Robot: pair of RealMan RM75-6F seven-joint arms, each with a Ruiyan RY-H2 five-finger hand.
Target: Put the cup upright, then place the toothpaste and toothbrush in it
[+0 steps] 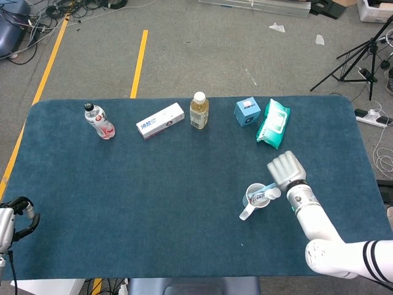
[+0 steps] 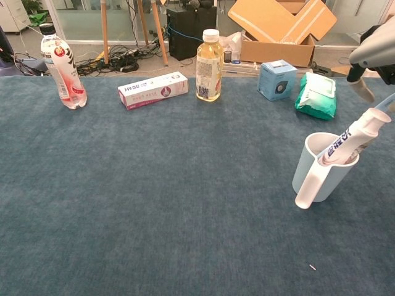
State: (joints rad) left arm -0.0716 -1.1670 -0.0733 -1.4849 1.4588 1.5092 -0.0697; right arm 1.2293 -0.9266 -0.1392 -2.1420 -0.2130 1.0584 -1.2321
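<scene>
Right hand hangs over the table just behind and to the outer side of the cup, fingers partly closed, holding the toothbrush's handle. The chest view shows its fingers pointing down above the toothpaste, apart from it.

The cup stands upright just in front of this hand, handle toward the robot and away from the hand. The toothpaste stands inside it, base in the cup, cap end projecting over the rim. Its long axis is tilted, leaning up and outward toward the hand. The toothbrush reaches into the same cup on a similar slant; its pale blue handle runs from the rim out into the hand.

Left hand sits at the near left edge of the table, well apart from the cup. Its fingers look curled in; whether they are fully closed cannot be told.

Judgement: the toothpaste is seated and the cup is upright, but the toothbrush is still in the hand and has yet to be let go. The right hand is the nearer one. Any further move turns on the two projecting ends that slant toward it: let go of the toothbrush, then lift straight up and away to avoid catching them and tipping the cup.
</scene>
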